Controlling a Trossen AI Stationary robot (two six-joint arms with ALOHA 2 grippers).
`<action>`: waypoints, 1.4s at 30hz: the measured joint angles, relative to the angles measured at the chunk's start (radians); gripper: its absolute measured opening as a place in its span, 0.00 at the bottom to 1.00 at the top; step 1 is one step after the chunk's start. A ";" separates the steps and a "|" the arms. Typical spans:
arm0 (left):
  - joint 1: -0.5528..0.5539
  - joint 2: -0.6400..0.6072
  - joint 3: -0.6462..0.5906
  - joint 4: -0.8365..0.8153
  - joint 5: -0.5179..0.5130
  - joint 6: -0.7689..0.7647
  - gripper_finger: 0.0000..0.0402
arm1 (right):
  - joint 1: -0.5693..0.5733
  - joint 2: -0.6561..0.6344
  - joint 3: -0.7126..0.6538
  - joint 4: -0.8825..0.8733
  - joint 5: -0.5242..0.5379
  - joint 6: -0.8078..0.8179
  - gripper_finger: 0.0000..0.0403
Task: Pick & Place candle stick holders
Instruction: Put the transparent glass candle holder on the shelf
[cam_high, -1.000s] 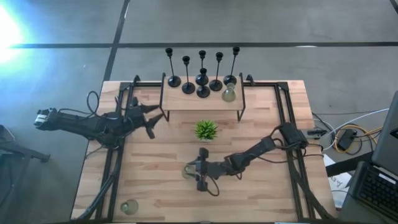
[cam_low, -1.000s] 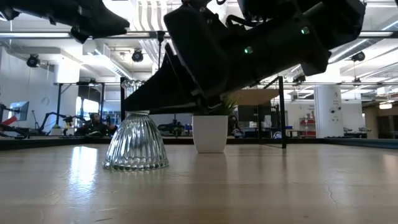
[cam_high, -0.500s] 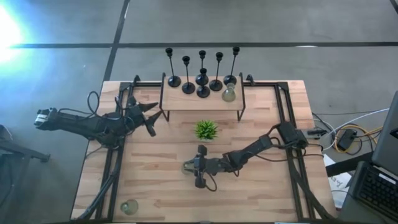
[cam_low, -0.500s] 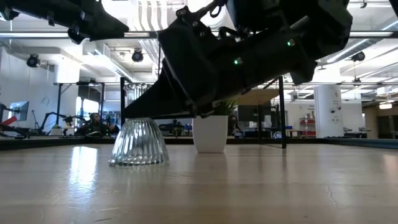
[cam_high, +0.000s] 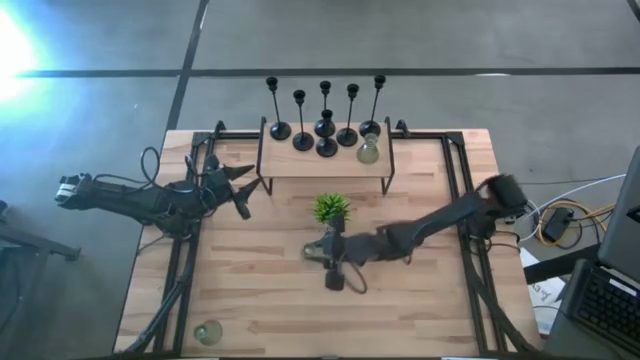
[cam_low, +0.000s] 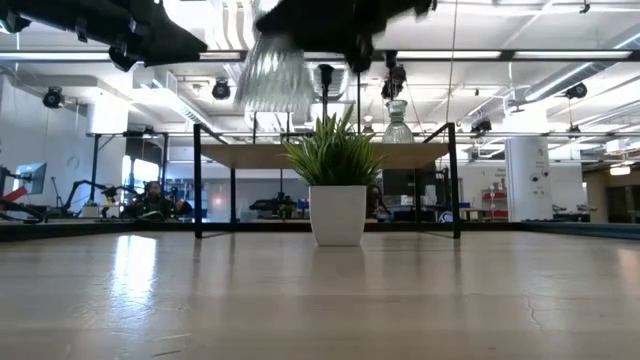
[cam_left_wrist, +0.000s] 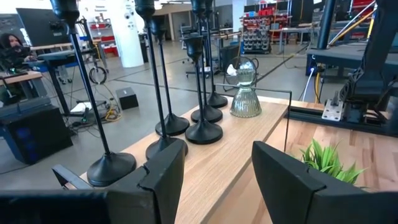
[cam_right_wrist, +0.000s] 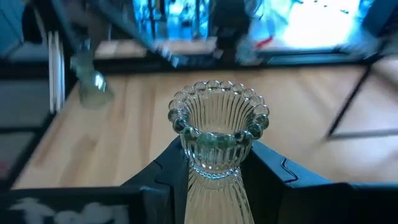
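A squat pale glass candle holder (cam_right_wrist: 214, 134) with a beaded cup rim is in my right gripper (cam_high: 320, 252), above the table's middle just near of the small green plant (cam_high: 331, 208). In the low view the glass holder (cam_low: 272, 72) hangs high above the tabletop. Several slim black candle holders (cam_high: 325, 125) and a second glass one (cam_high: 368, 150) stand by their bases on the wooden shelf (cam_high: 290, 165) at the far edge. A third glass holder (cam_high: 207, 332) stands at the near left. My left gripper (cam_high: 240, 190) is open and empty by the shelf's left end. My right gripper pinches the glass holder's narrow neck (cam_right_wrist: 214, 163) just below the beaded cup, one finger (cam_right_wrist: 168, 171) on each side. The fingers come roughly level from the table's right. The holder is lifted clear of the table, cup end up, flared base (cam_low: 272, 95) downward.
The potted plant (cam_low: 337, 195) stands between the held holder and the shelf. The shelf's black legs (cam_high: 388, 175) and the black frame rails (cam_high: 465, 190) run along the table's sides. Bare wood lies at the near right (cam_high: 420, 310).
My right gripper has risen from the table with the glass holder and gone a little toward the far edge and the plant. The holder, which stood on its base on the tabletop, now hangs well clear of it.
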 joint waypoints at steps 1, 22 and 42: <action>0.000 0.000 0.000 0.000 0.000 0.000 0.48 | -0.011 -0.035 0.003 -0.022 0.000 0.008 0.27; 0.000 0.004 0.000 -0.012 0.000 0.000 0.48 | -0.332 -0.255 -0.001 -0.165 0.003 -0.069 0.27; 0.000 0.006 0.000 -0.013 0.000 0.000 0.48 | -0.460 -0.232 -0.209 0.128 -0.004 -0.105 0.27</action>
